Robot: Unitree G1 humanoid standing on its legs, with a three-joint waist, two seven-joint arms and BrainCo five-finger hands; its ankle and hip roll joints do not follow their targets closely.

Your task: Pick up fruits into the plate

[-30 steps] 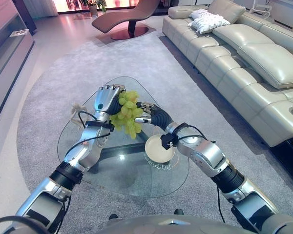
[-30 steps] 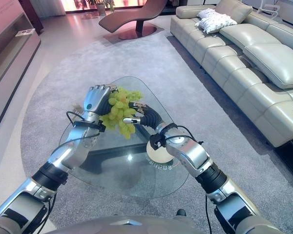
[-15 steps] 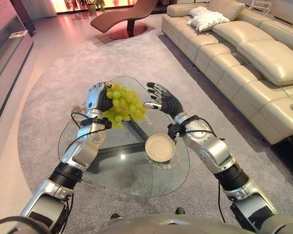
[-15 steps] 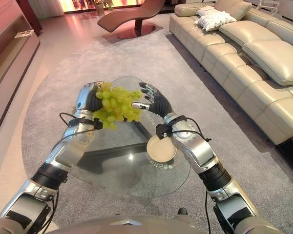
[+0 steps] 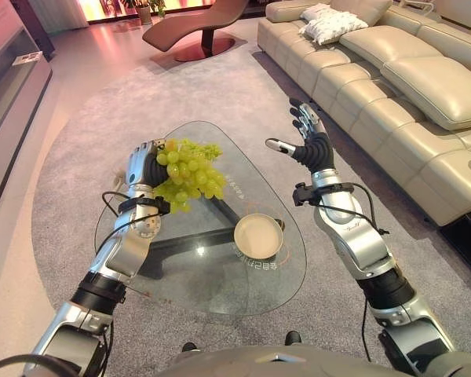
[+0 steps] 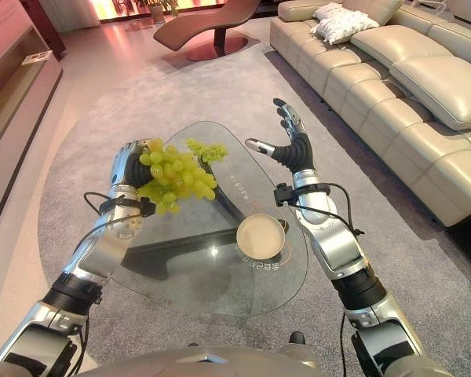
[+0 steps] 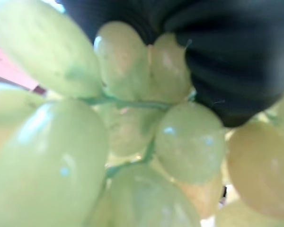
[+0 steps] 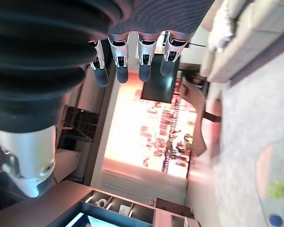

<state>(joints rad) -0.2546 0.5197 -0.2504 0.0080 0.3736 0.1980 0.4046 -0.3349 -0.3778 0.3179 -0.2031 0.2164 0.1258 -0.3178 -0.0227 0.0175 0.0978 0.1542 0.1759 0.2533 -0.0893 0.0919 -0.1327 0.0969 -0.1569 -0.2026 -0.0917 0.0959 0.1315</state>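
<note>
Left hand [image 5: 144, 166] has its fingers clenched round the grapes [image 5: 187, 173], held up over the table's [image 5: 212, 290] far left side. The plate [image 5: 257, 236] lies below, nearer the robot and rightward. Right hand [image 5: 308, 135] hovers raised, fingers spread, holding nothing.

Bright daylight pours in from the far windows [image 5: 141, 6], blown out pink-orange, and a small glare spot sits on the glass table [image 5: 200, 250]. Up close at the left wrist, the grapes [image 7: 61, 156] are soft and out of focus, with tiny highlights on their skins.
</note>
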